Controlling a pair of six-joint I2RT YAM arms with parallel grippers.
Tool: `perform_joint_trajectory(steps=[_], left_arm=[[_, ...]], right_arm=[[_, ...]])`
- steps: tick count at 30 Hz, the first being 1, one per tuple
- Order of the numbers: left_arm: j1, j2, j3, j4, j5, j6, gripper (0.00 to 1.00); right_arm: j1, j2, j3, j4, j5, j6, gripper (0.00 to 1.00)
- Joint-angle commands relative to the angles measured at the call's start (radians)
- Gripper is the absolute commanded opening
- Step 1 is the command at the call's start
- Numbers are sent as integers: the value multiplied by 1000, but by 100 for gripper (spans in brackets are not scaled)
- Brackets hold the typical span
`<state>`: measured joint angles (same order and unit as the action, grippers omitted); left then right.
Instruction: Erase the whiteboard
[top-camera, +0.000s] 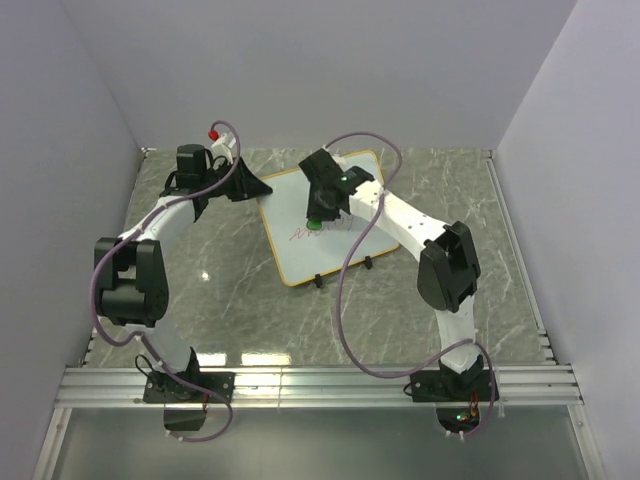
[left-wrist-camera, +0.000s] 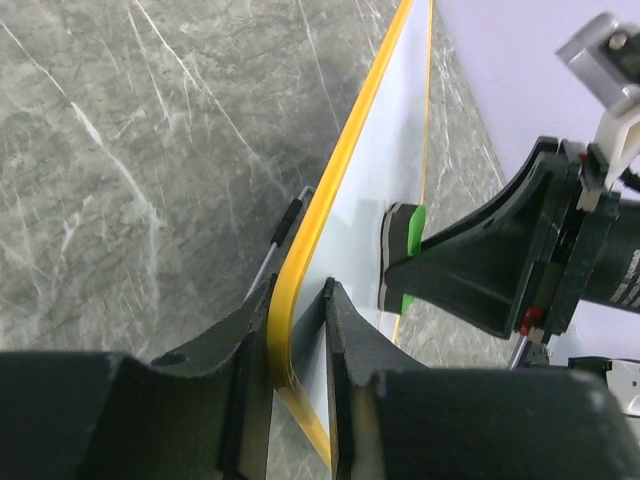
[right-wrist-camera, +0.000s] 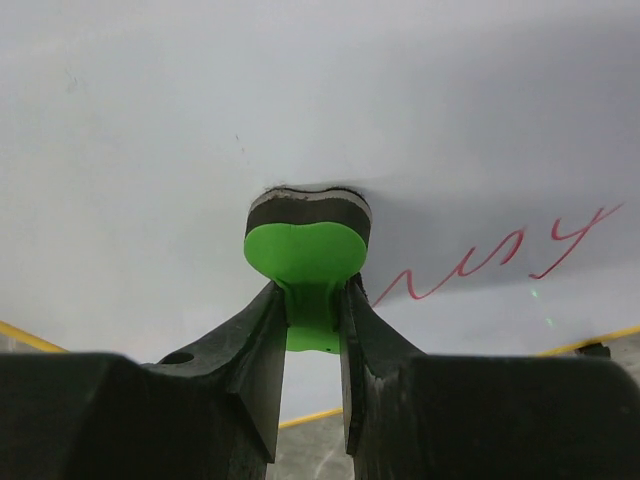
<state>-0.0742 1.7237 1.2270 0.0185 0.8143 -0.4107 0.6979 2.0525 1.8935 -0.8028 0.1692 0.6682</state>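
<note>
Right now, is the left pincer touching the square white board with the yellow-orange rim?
Touching. The left wrist view shows the left pincer clamped on the whiteboard, a finger against each face.

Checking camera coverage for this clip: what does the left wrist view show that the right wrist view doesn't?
Only left wrist: the left end effector shut on the yellow rim of the whiteboard, and the marble table. Only right wrist: the red scribble beside the eraser, whose dark pad is against the board. Both: the whiteboard, the green eraser and the right end effector shut on it.
</note>
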Motion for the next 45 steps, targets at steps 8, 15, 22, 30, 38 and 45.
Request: perform_joint_trajectory(steps=[8, 15, 22, 30, 38, 45], left_arm=[[-39, -75, -40, 6, -27, 72, 0], [-47, -88, -52, 8, -35, 73, 0], [-50, -95, -54, 5, -47, 76, 0], [-52, -98, -55, 3, -58, 72, 0], [-52, -121, -73, 3, -78, 79, 0], [-52, -125, -77, 6, -75, 75, 0]], right_arm=[[-211, -129, -302, 148, -20, 50, 0], [-261, -152, -378, 154, 19, -1, 0], [-177, -169, -323, 169, -19, 21, 0], [46, -114, -147, 194, -151, -2, 0], [68, -77, -119, 166, -148, -10, 0], [-79, -113, -240, 155, -79, 57, 0]])
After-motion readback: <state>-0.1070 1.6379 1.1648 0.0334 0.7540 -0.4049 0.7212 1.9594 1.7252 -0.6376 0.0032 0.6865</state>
